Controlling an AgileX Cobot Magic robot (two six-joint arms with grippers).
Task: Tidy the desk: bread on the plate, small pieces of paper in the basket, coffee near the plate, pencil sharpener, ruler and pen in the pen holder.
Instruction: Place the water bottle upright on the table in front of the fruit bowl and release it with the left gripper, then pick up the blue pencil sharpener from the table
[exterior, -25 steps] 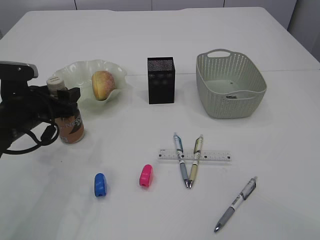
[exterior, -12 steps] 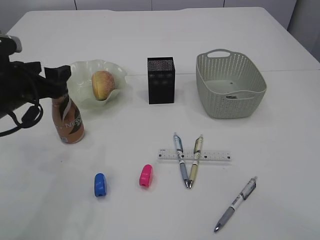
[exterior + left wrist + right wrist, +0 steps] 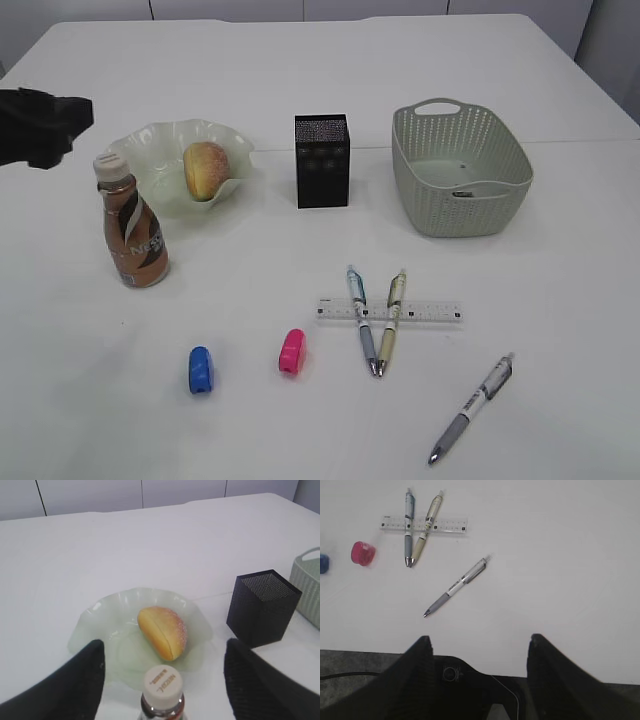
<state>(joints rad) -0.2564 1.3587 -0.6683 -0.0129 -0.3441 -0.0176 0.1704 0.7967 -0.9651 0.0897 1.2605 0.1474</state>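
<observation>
Left wrist view shows my left tool (image 3: pixel 162 680) spread wide and empty above the white-capped brown plastic coffee bottle (image 3: pixel 132 222), which stands free just beside the ruffled pale green glass plate (image 3: pixel 165 150) holding the golden-brown bun (image 3: pixel 205 168). I judge coffee and bread settled; stationery comes next. My right tool (image 3: pixel 477 672) hangs open, holding nothing. Two pens (image 3: pixel 375 320) lie across the clear plastic ruler (image 3: pixel 430 311), hindering a pick for the black mesh pen holder (image 3: pixel 321 160); the sharpeners lie free on the white counter (image 3: pixel 560 300).
</observation>
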